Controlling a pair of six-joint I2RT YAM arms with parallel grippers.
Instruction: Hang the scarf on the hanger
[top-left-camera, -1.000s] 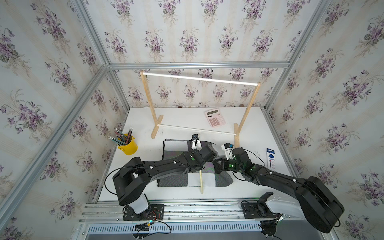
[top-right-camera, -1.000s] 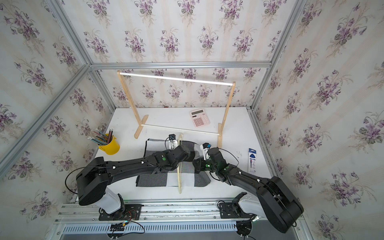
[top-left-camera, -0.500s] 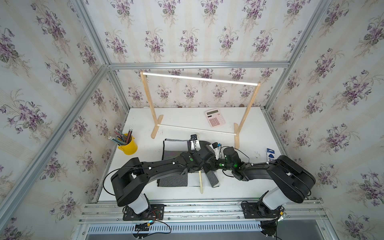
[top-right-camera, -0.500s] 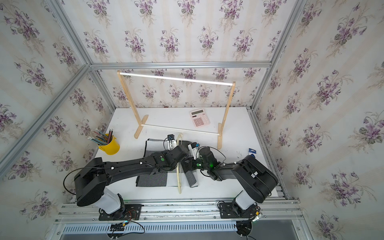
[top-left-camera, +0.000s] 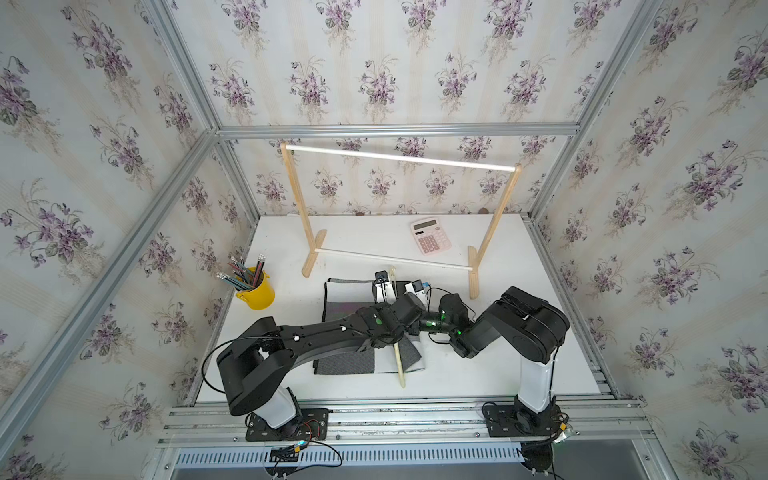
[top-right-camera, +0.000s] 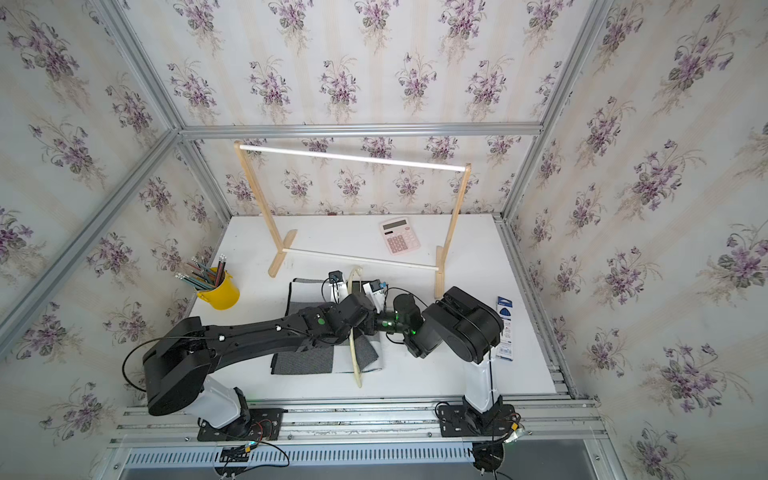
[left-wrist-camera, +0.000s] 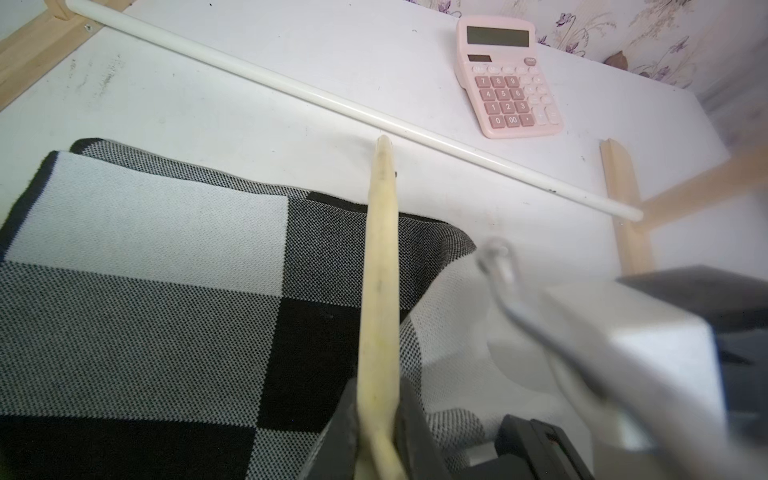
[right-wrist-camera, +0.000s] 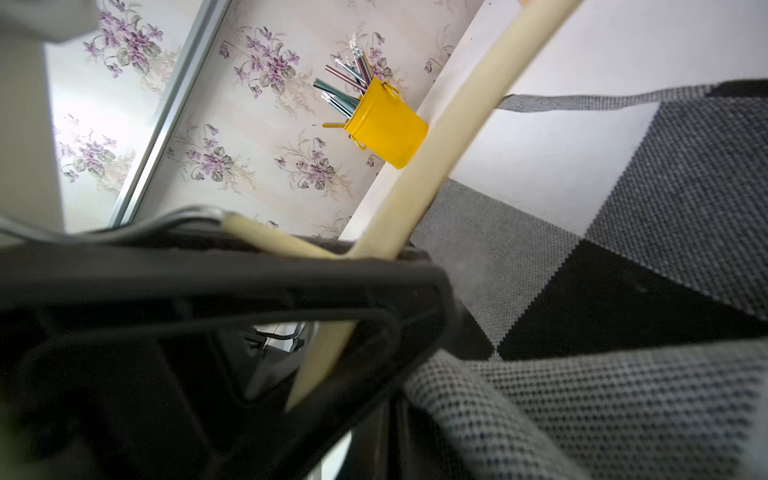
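The checkered scarf (top-left-camera: 345, 365) lies flat on the white table (top-left-camera: 291, 232), with its right end folded up and over towards the middle. Across it lies the cream hanger (top-left-camera: 400, 368), pointing front to back. In the left wrist view my left gripper (left-wrist-camera: 379, 415) is shut on the hanger's arm (left-wrist-camera: 380, 257), and the metal hook (left-wrist-camera: 498, 266) shows as a blur beside it. My right gripper (right-wrist-camera: 399, 432) is close against the left one, shut on a raised fold of the scarf (right-wrist-camera: 478, 399). Both arms hide the gripping spots in both top views.
A wooden rack with white rods (top-left-camera: 399, 160) stands behind the scarf, and a pink calculator (top-left-camera: 431, 236) lies beyond its lower rod. A yellow cup of pencils (top-left-camera: 254, 286) stands at the left edge. A blue packet (top-right-camera: 505, 328) lies at the right, behind the right arm.
My right arm has folded back and its gripper has swung left to the left gripper, dragging the scarf's right end over towards the hanger. The left arm has hardly moved.
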